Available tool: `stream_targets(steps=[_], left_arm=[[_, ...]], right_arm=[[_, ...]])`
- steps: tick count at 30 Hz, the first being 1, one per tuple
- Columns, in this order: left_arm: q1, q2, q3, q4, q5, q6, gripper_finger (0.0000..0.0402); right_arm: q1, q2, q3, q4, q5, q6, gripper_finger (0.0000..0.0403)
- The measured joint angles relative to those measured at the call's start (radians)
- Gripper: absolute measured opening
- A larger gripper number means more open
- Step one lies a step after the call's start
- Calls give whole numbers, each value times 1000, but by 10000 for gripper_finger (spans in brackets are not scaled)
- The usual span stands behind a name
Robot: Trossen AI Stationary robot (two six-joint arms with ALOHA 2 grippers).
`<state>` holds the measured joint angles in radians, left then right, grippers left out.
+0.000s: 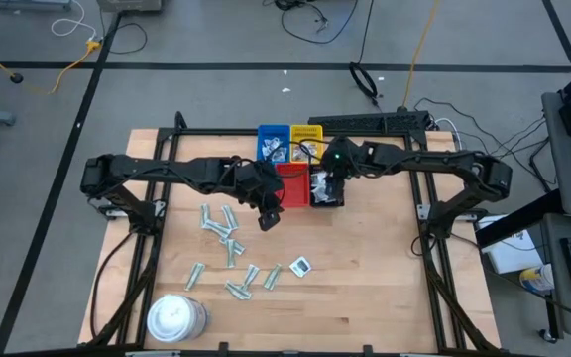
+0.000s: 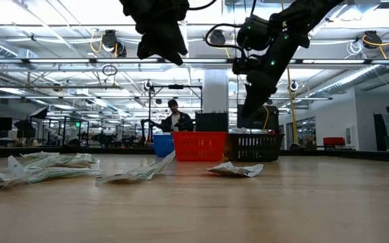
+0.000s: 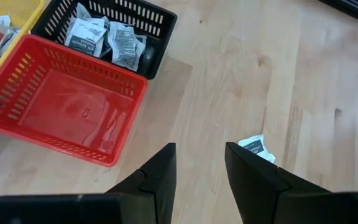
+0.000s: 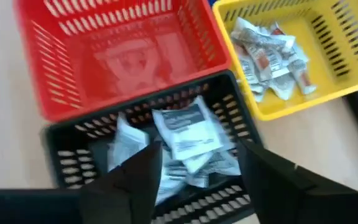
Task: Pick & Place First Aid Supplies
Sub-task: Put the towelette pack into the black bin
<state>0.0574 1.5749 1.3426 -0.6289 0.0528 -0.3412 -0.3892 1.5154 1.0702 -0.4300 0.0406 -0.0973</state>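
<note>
Several pale strip packets [image 1: 224,230] and one white square packet [image 1: 300,265] lie flat on the wooden table. My left gripper [image 3: 201,146] hangs open and empty above the table, just in front of the red tray [image 3: 61,106], with the white square packet [image 3: 257,147] on the table nearer the front. My right gripper [image 4: 199,144] stands open over the black tray [image 4: 73,162]. A white packet with dark print [image 4: 188,130] lies on top of the other packets in that tray, below the gap between the fingers.
Blue [image 1: 273,142], yellow [image 1: 306,139], red [image 1: 290,183] and black [image 1: 337,198] trays stand together at the table's far middle; the yellow one holds packets [image 4: 269,53]. A round white tub [image 1: 174,317] stands at the near left corner. A person stands in the room behind.
</note>
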Motion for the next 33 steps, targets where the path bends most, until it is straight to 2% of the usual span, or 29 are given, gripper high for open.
stream_targets(steps=[4,8,15,23,30,33], left_arm=[[0,0,0,-8,0,0,143],[0,0,0,-23,0,0,143],[5,-1,0,-79,-1,-29,143],[26,-1,0,-271,-1,-39,143],[60,-1,0,-417,-2,-52,143],[80,-1,0,-455,-1,-87,143]], right_arm=[[56,-30,0,-15,-110,90,213],[171,-51,0,-17,-113,114,206],[345,-53,0,-52,26,351,204],[489,-53,0,-48,193,611,203],[588,-45,0,69,272,665,200],[606,-19,0,111,261,684,199]])
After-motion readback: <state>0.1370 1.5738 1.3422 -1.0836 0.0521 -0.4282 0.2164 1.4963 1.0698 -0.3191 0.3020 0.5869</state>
